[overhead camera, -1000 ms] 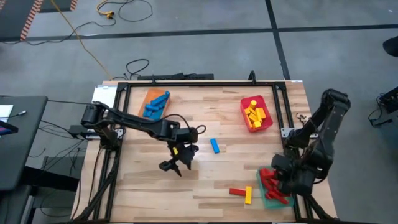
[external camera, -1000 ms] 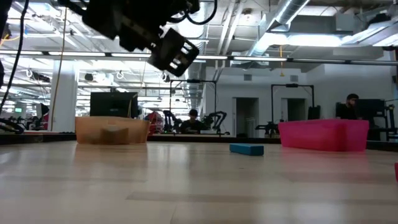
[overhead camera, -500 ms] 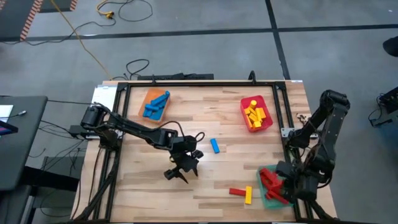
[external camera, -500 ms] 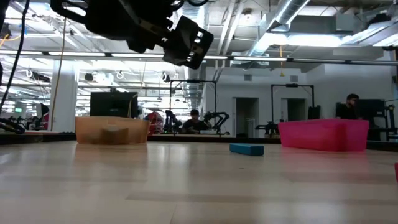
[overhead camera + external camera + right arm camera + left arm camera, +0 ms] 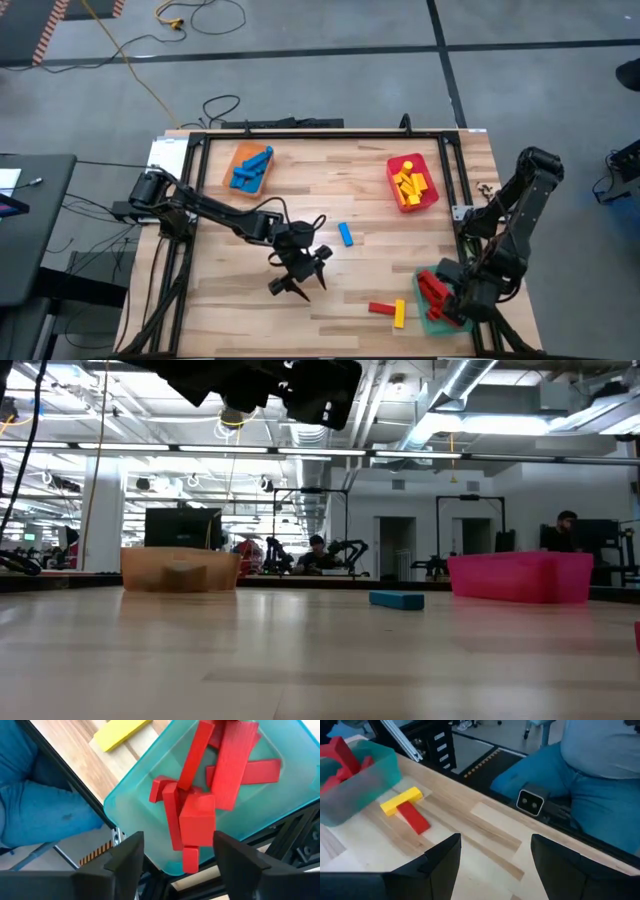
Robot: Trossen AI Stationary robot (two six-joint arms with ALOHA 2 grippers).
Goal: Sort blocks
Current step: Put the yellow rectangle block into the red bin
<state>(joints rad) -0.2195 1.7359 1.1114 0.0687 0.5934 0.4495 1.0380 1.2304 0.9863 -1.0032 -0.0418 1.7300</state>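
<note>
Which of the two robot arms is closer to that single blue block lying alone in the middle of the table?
The left. The left gripper hovers open just beside the lone blue block, toward the table's front. The right gripper is far off, open over the green tray of red blocks.

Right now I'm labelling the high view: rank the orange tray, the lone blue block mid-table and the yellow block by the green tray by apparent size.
1. orange tray, clearly largest.
2. blue block and yellow block: look alike, no ranking.

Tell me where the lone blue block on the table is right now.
In the high view the small oblong blue block lies alone on the wooden table near its middle, just right of the left arm's open hand and well clear of the trays.
</note>
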